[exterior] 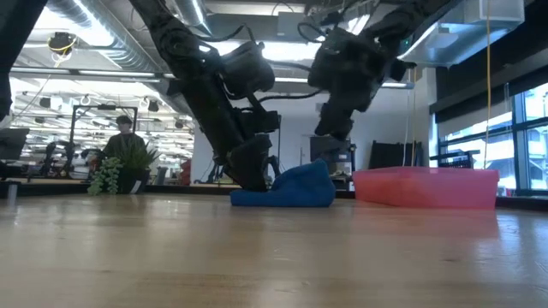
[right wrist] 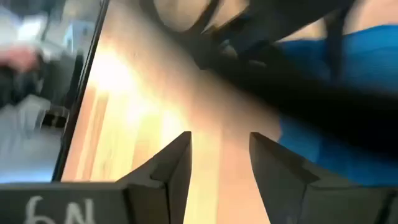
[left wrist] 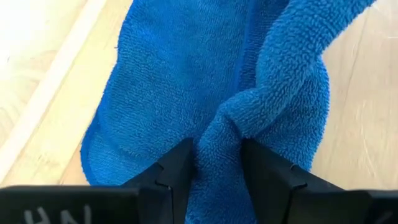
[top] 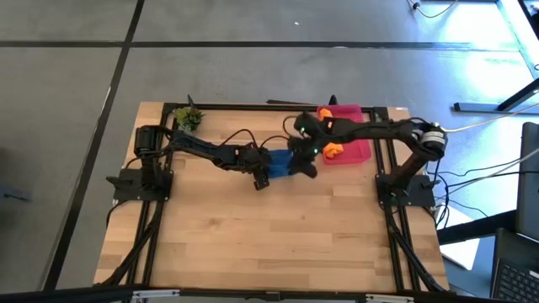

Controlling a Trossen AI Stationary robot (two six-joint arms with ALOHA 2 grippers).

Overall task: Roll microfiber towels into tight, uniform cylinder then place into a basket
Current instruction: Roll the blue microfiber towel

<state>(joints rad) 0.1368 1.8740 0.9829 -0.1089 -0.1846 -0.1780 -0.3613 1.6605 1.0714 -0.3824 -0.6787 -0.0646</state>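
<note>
My left gripper (left wrist: 214, 177) sits mid-table, pinching a fold of the soft blue microfiber towel (top: 279, 162). My right gripper (top: 305, 165) hangs just right of it. Further right, the shallow pink-red plastic basket (top: 358, 153) holds the bright orange microfiber towel (top: 333, 150).

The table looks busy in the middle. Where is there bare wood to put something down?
The near half of the table is bare. It is crowded where both grippers meet at the blue towel, beside the pink basket holding the orange towel.
</note>
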